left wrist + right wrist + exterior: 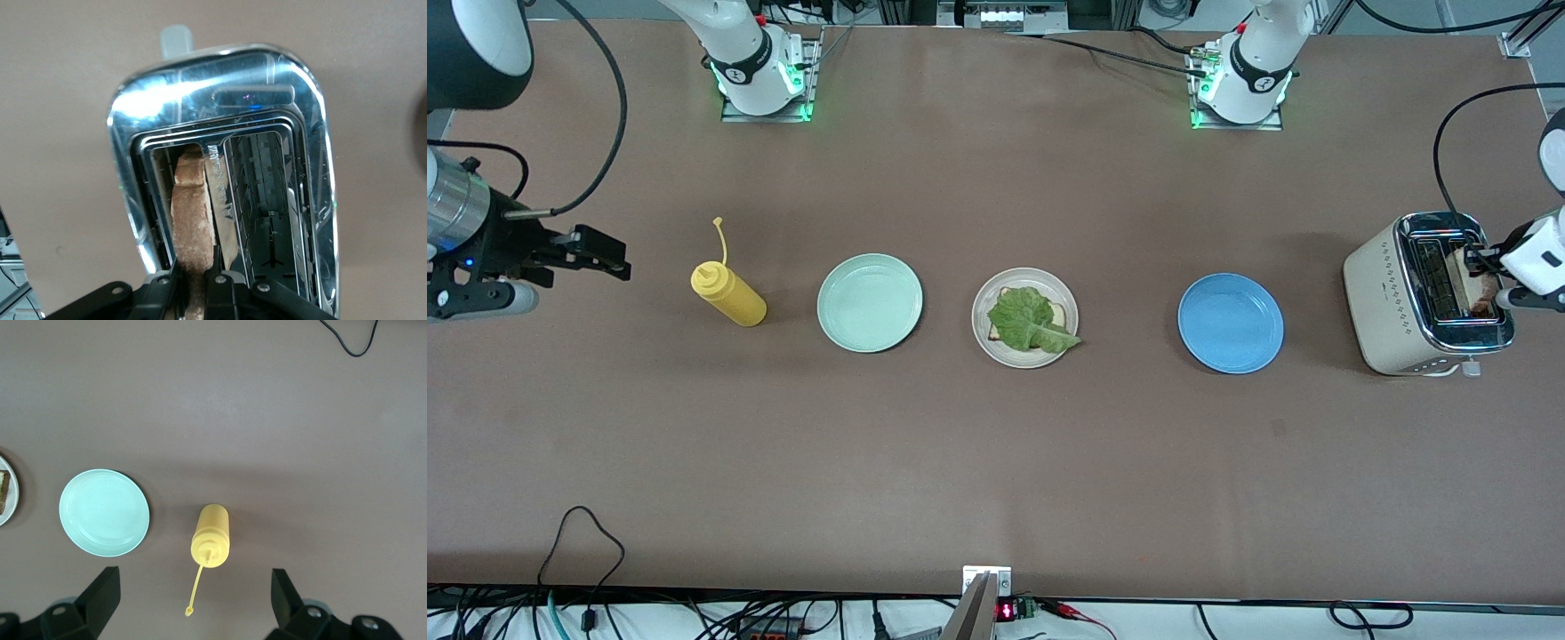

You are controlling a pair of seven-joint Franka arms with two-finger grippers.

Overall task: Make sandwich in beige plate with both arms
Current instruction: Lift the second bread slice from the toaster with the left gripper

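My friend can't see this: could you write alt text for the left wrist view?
The left hand grips a bread slice standing upright in one slot of a shiny toaster, seen from above on a brown table. The other slot is empty.

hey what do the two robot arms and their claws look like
Both arms are glossy white with thick rounded joints, black bands bearing small white marks, green lights at their bases and black cables trailing off. The right arm has a silver metal wrist cylinder. The right claw and the left claw are black, with two flat angular fingers on bolted mounts.
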